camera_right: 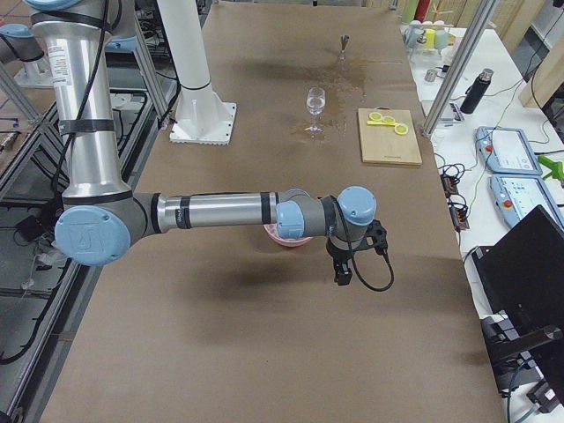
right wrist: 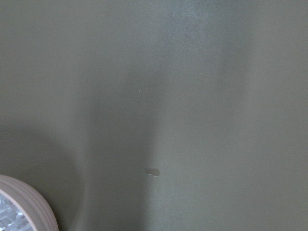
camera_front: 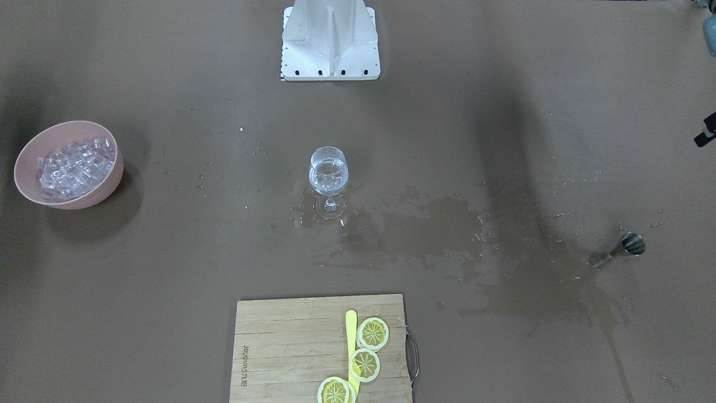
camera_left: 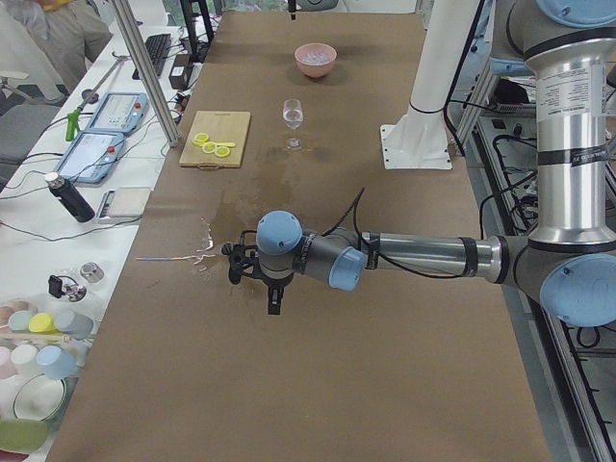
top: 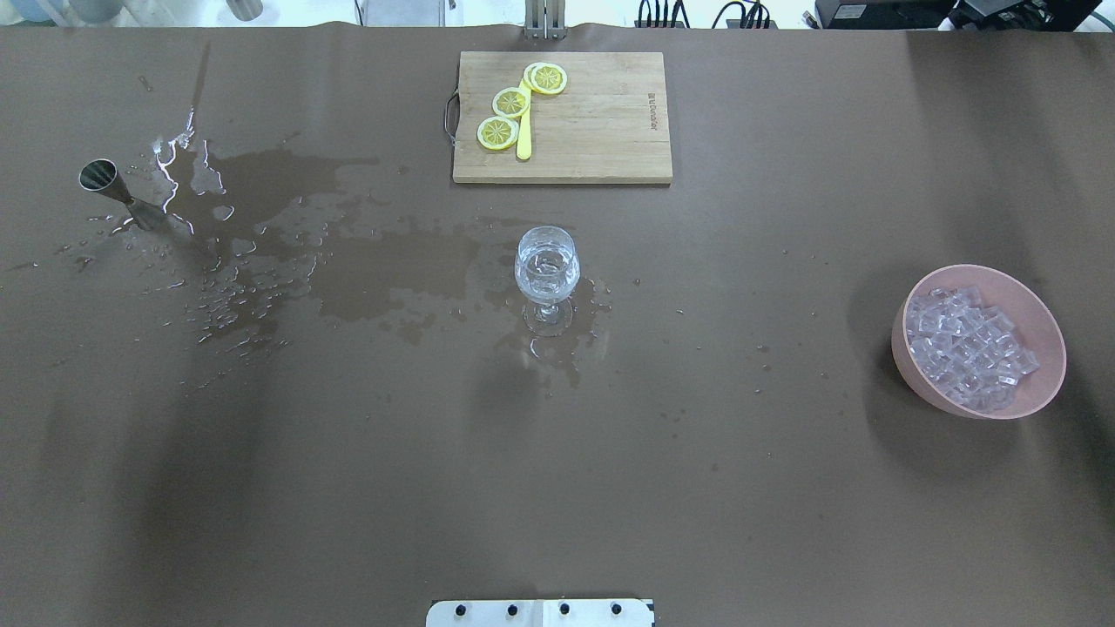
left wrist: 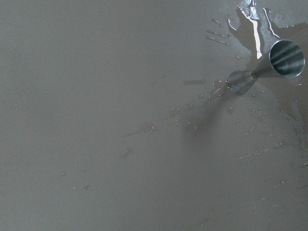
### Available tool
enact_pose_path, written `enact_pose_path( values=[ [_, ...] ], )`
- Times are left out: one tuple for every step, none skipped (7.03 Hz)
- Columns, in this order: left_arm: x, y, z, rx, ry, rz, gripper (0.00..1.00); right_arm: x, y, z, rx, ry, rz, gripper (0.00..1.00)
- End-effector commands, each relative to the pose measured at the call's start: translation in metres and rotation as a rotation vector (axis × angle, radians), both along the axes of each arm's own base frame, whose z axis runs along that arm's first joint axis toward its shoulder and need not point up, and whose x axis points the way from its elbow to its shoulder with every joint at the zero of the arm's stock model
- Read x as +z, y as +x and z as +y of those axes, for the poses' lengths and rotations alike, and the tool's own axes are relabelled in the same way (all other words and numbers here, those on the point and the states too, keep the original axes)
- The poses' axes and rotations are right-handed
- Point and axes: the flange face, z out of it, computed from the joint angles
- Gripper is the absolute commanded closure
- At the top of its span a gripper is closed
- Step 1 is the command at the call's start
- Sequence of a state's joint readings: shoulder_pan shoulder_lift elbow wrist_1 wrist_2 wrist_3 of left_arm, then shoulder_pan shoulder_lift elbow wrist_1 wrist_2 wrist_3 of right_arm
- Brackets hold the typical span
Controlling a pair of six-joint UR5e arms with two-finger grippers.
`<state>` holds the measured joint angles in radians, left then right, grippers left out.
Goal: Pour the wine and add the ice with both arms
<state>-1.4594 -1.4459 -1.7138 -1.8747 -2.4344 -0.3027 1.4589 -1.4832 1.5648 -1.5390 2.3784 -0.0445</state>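
Pour looks done; next, ice (top: 967,348) into wine glass (top: 547,261). You can't tell left gripper (camera_left: 273,306) or right gripper (camera_right: 342,275) opening.

Brown-covered table (top: 557,488) fills every view. White side bench (camera_left: 24,207) runs down the left edge of the exterior left view (cluttered: control boxes (camera_left: 115,111), black bottle (camera_left: 69,197)). Aluminium post (camera_left: 146,72) stands at the bench edge. Lighting is even, shadows soft.

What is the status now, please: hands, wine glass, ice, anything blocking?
Left hand near jigger, right hand near pink bowl; grip opening unknown. Wine glass upright, wine inside. Ice in bowl. Wet spill between jigger and glass.
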Motion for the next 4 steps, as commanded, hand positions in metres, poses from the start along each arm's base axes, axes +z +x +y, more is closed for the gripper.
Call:
enact_pose_path(
  values=[
    [-0.0010,-0.0022,-0.0042,-0.018,0.022,-0.069,0.01,-0.0093,-0.0035,-0.0037,0.004,0.001,-0.010,0.00],
    [0.0011,-0.0027,-0.0050,-0.020,0.020,-0.077,0.01,-0.0062,-0.0123,-0.0044,0.007,-0.012,0.008,0.00],
    [0.0020,-0.0030,-0.0010,-0.019,0.016,-0.075,0.01,-0.0060,-0.0111,-0.0020,0.008,-0.010,0.009,0.00],
    [0.0048,-0.0026,0.0021,-0.015,0.008,-0.066,0.01,-0.0043,-0.0101,-0.0006,0.005,-0.008,0.010,0.00]
  ],
)
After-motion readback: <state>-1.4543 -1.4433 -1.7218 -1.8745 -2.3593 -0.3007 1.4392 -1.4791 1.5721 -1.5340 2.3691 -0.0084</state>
